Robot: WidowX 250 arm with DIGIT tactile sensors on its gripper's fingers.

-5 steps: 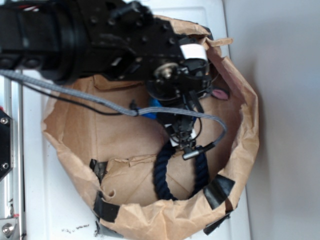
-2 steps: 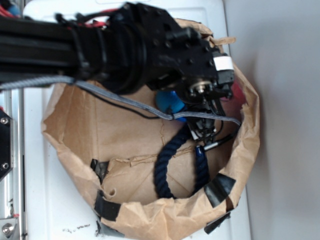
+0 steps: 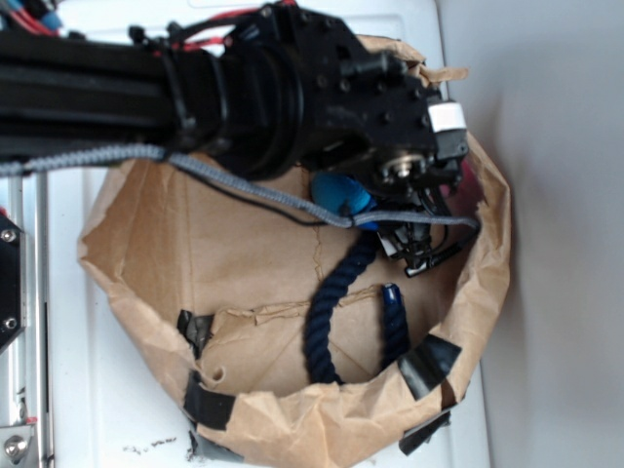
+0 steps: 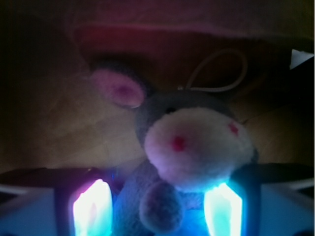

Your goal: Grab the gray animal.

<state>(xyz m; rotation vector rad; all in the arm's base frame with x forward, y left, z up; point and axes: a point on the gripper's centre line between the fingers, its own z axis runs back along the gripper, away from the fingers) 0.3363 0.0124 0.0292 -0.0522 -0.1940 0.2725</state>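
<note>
Your gripper [image 4: 157, 206] is spread, fingers either side of the gray animal [image 4: 192, 142]; approach looks done, closing and lifting remain.

arm: black, reaching in from the left over the paper bag [image 3: 146, 283] | gripper [image 3: 419, 249]: pointing down inside the bag's right side | fingers [image 4: 91, 209]: standing apart, glowing, flanking the gray animal [image 4: 192, 147]

One gray animal [image 4: 197, 147]; one ball [image 3: 339, 193]; one rope [image 3: 331, 312]
</note>
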